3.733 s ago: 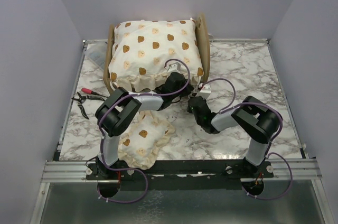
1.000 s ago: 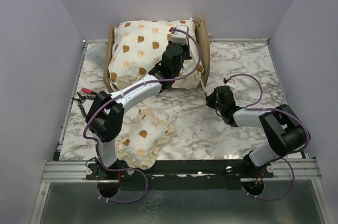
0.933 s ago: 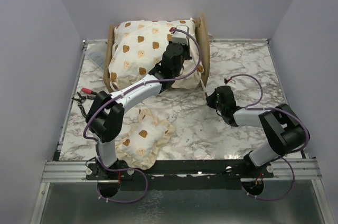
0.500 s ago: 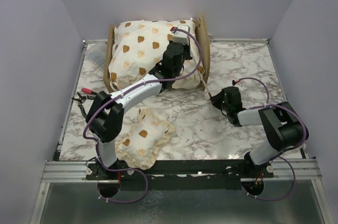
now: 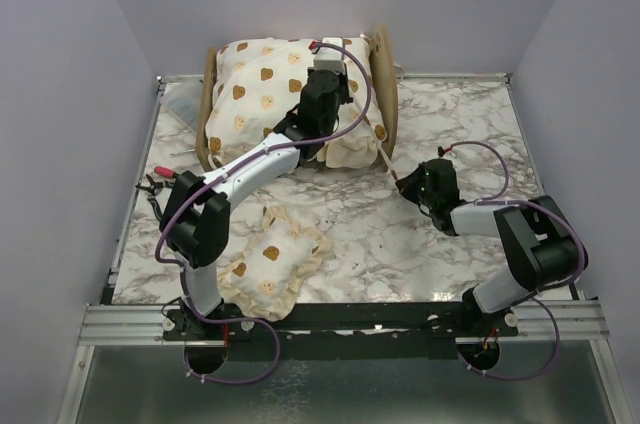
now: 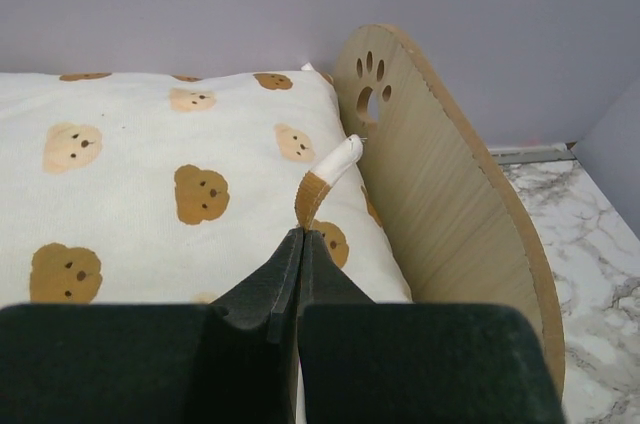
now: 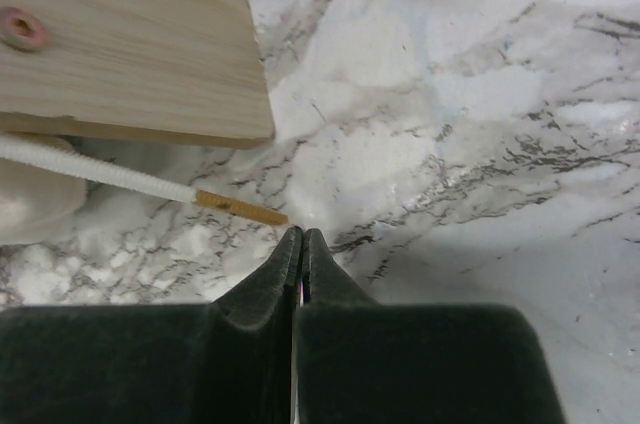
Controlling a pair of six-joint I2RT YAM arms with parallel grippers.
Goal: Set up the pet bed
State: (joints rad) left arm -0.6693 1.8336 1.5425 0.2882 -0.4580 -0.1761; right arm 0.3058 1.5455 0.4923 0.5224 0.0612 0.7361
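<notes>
While the pet bed [image 5: 384, 94] stands at the far side of the marble table [image 5: 470, 124], its frame is filled to overflowing by the bear-print cushion [image 5: 265, 94]. Over the bed, close to its paw-print headboard [image 6: 440, 204], the left gripper [image 6: 301, 236] has its fingers pressed together on a brown-and-white fabric tie [image 6: 325, 172] that rises from the cushion's corner. Just off the bed's near headboard corner, the right gripper [image 7: 301, 236] hovers low with its fingers closed. A white cord [image 7: 100, 169] runs out from beside the bed and its brown tip ends right at them, though I cannot tell whether it is caught. Well in front of the bed lies the small pillow [image 5: 270, 264], not yet placed. A hard pull on the tie would likely lift the cushion out or tip the light frame, and so thin a tie may slip free. Any sweep by the right gripper could snag the cord and drag the bed askew.
</notes>
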